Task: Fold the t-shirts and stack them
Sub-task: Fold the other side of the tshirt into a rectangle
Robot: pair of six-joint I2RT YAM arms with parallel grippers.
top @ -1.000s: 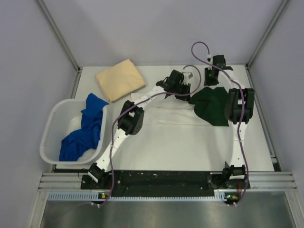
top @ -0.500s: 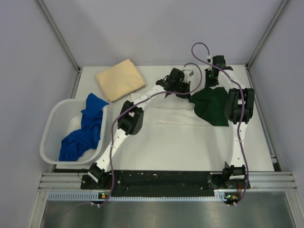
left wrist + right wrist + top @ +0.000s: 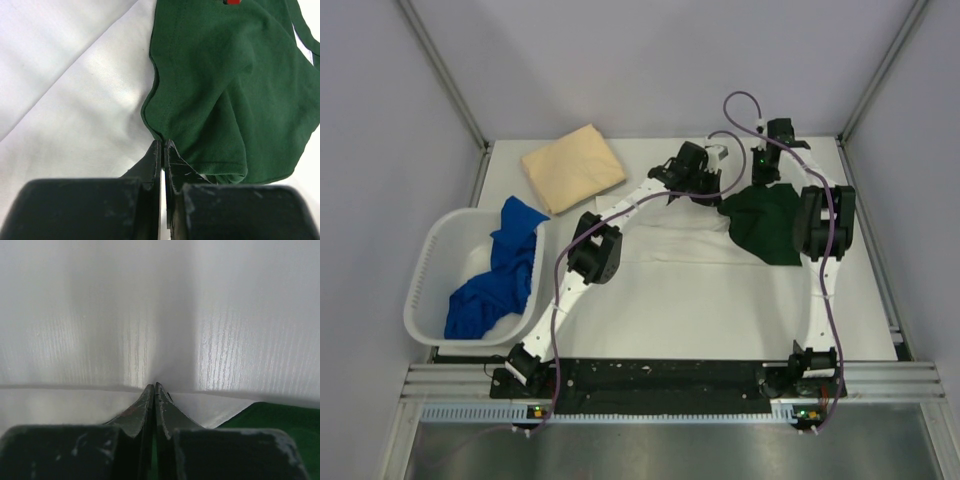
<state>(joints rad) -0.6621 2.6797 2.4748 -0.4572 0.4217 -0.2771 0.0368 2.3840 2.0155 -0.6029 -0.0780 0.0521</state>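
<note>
Green sleeve (image 3: 765, 222), white shirt (image 3: 680, 245) partly hidden

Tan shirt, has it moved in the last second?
No. The tan shirt lies where it did, with the same gap to the white basket in front of it.

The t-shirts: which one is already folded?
The tan t-shirt, a neat rectangle at the far left; the blue ones lie crumpled in the basket, the white one and the green one lie loose.
</note>
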